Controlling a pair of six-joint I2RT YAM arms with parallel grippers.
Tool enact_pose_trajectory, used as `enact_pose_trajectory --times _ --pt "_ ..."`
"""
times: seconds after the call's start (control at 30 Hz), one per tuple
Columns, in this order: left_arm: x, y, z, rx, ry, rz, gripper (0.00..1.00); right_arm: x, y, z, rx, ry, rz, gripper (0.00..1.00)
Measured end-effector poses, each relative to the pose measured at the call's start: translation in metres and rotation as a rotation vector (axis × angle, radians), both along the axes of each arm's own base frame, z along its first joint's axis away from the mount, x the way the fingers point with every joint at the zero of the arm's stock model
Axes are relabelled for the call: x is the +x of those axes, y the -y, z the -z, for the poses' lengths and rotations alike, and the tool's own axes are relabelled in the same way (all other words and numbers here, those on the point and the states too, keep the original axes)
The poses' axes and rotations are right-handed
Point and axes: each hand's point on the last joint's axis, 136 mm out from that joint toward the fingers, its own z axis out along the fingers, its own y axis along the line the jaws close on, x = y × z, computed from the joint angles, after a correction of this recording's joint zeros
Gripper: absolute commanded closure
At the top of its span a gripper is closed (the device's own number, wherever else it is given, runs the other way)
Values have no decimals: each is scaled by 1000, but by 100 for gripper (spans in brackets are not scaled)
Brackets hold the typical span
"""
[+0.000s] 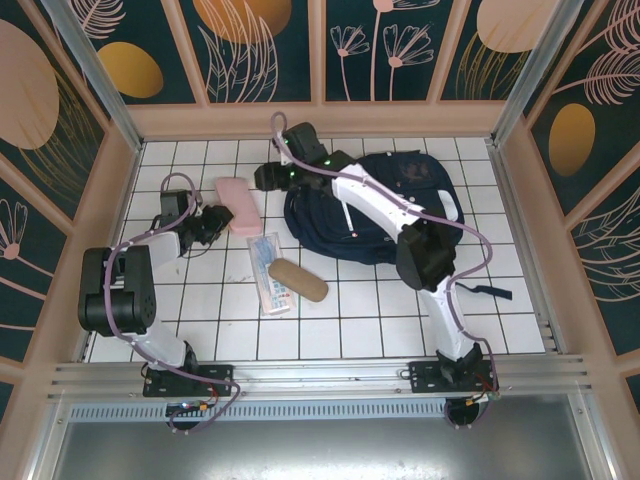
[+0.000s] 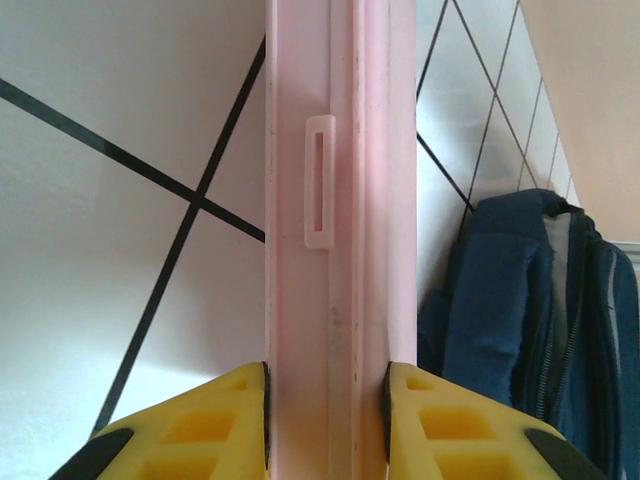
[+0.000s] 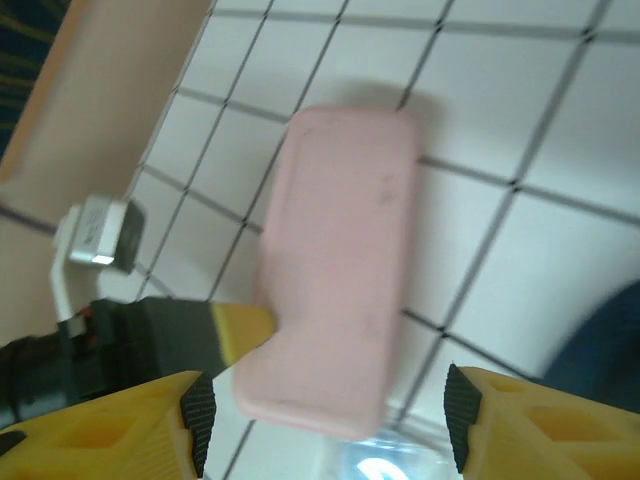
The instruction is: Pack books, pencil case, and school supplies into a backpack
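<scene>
Left tool [image 2: 328, 388] pinches the pink case [image 1: 237, 205] near the backpack [image 1: 420, 178]; right tool [image 3: 325, 410] hovers spread above it. Clear packet [image 1: 266, 262] and brown pouch [image 1: 298, 280] lie unpacked on the worktop [image 1: 350, 320], much packing seemingly left

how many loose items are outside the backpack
3: a pink flat plastic case, left of the navy fabric backpack, clamped in the left hand; a clear plastic packet mid-table; a brown oval pouch across it. More may hide inside the backpack.
</scene>
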Motion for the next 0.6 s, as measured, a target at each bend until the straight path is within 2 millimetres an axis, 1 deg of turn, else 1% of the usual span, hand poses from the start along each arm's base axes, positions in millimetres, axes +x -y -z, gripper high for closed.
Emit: enact_pose_trajectory --times 0.03,0.1,0.17,0.3,0.37,0.43,0.5,0.53,0.6 --pt "0 1 -3 -5 5 3 82 3 7 -1 -29 17 22 36" --pt "1 2 -10 -12 21 6 82 11 29 9 -126 37 78 36" --pt "2 4 -18 -17 37 10 82 13 48 28 -227 34 121 36" --pt "4 7 -34 -22 77 22 81 8 87 68 -436 13 194 37" --pt "4 8 -39 -24 90 27 81 6 103 80 -524 18 221 38" --pt "3 10 -42 -26 96 32 81 7 115 86 -584 33 248 39" --pt "3 12 -42 -26 98 37 81 8 123 87 -627 50 269 46" --pt "3 13 -42 -27 96 40 81 9 125 88 -641 59 275 52" --pt "1 16 -41 -27 90 46 81 9 130 90 -664 67 282 68"
